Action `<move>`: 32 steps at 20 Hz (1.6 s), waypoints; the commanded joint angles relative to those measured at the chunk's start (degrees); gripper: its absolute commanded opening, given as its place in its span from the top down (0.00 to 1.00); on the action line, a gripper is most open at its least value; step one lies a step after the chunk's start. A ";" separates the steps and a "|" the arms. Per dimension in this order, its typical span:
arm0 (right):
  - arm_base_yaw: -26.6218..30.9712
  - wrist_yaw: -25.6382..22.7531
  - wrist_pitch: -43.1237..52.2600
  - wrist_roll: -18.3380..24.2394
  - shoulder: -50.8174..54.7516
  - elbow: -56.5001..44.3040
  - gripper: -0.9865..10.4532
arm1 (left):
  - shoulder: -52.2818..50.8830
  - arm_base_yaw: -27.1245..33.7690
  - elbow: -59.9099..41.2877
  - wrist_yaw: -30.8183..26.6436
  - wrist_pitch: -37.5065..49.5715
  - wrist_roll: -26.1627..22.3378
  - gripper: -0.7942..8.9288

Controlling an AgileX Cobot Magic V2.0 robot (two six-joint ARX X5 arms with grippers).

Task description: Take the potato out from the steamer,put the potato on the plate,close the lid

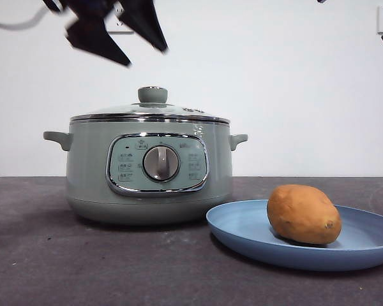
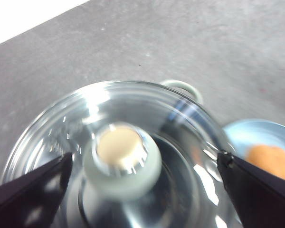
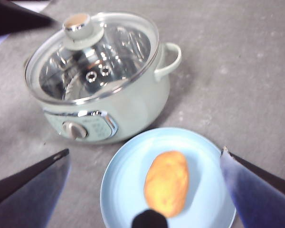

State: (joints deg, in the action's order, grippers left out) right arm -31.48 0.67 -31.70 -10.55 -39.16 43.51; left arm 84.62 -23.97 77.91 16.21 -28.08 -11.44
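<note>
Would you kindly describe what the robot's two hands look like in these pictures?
The left hand has two black, wedge-shaped jaws tapering to points; in the front view it is a dark angular shape with a thin grey cable trailing off. The right hand has matching black tapered jaws, blurred bluish at their edges.

Left tool [image 1: 143,54] hangs high with jaws spread wide; right tool [image 3: 145,164] likewise agape

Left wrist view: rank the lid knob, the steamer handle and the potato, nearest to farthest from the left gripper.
1. Lid knob: right below the left gripper, between its open jaws.
2. Steamer handle: at the pot's rim.
3. Potato: off to the side, on the plate.
</note>
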 commanded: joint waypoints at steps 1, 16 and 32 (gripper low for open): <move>-0.02 3.17 -0.68 -0.07 0.04 0.17 0.42 | -5.99 -0.09 0.15 0.50 -7.56 1.09 0.34; -0.02 12.79 -7.78 -0.52 0.07 0.17 0.92 | -26.56 -0.09 0.15 2.43 -34.64 5.44 0.93; -0.02 12.66 -7.80 -0.48 0.07 0.17 0.91 | -26.51 -0.09 0.15 2.01 -34.56 5.44 0.93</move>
State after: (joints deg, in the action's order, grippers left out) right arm -31.48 13.43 -39.83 -10.74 -39.16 43.51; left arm 58.15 -23.97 77.93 18.39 -62.89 -6.17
